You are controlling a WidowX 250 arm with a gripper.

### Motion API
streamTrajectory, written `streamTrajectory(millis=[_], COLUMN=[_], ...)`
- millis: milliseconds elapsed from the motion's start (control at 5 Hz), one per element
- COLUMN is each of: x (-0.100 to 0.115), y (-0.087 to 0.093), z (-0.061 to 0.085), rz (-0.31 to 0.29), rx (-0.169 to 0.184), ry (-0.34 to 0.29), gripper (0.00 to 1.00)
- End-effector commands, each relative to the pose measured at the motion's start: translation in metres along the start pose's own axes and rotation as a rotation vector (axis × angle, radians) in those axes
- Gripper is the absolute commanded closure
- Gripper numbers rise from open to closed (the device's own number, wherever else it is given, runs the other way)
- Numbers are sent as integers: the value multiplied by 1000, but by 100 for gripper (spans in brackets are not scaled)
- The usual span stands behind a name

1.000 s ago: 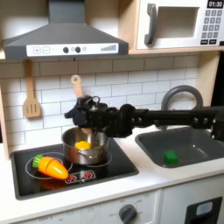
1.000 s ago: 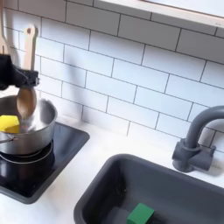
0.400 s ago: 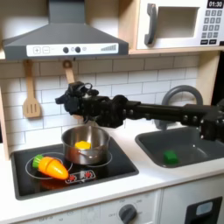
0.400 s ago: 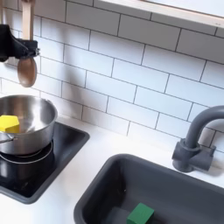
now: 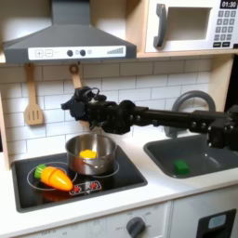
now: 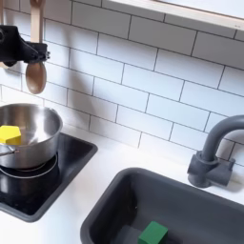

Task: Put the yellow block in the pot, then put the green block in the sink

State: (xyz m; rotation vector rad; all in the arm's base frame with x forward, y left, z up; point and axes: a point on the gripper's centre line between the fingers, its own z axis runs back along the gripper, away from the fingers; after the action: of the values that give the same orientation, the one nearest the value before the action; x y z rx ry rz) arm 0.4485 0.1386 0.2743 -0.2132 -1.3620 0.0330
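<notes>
A: Where is the small bright yellow cube-like block (image 5: 86, 153)?

B: Inside the round shiny steel pot (image 5: 92, 160), which stands on the black stovetop (image 5: 121, 181) at the first exterior view's left. In the second exterior view the block (image 6: 10, 134) lies near the middle of the pot's (image 6: 36, 143) floor, flat on its base. A cube has no real long axis; one face looks up.

A: And the small dark green cube-like block (image 5: 181, 166)?

B: In the dark grey rounded-rectangular sink (image 5: 206, 164) set in the white counter (image 5: 158, 193), at the first exterior view's right. In the second exterior view it (image 6: 152, 233) sits on the floor of the basin (image 6: 200, 195), near the front, one corner towards the camera.

A: How many of each?

B: One yellow block, one green block, one pot, one sink with one dark grey arched faucet (image 6: 213, 150). Also one orange toy carrot (image 5: 54, 177) lying on the stovetop, left of the pot, leafy end to the left.

A: The hand?

B: The black hand (image 5: 76, 105) hangs above the pot, near the tiled wall. It grasps a wooden spoon by the handle; its fingers are closed on it. The spoon's bowl hangs just below it.
</notes>
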Motion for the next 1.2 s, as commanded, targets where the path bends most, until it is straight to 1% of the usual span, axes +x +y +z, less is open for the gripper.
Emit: streamTrajectory(millis=[0,200,600,1000], x=[6,9,12,12], y=[-2,-8,-14,-12], z=[-5,-8,-9,-10], rz=[-3,-5,-3,1], rx=[-8,-22,-34,-32], ry=[-12,-19,-23,-23], gripper=[100,100,100,100])
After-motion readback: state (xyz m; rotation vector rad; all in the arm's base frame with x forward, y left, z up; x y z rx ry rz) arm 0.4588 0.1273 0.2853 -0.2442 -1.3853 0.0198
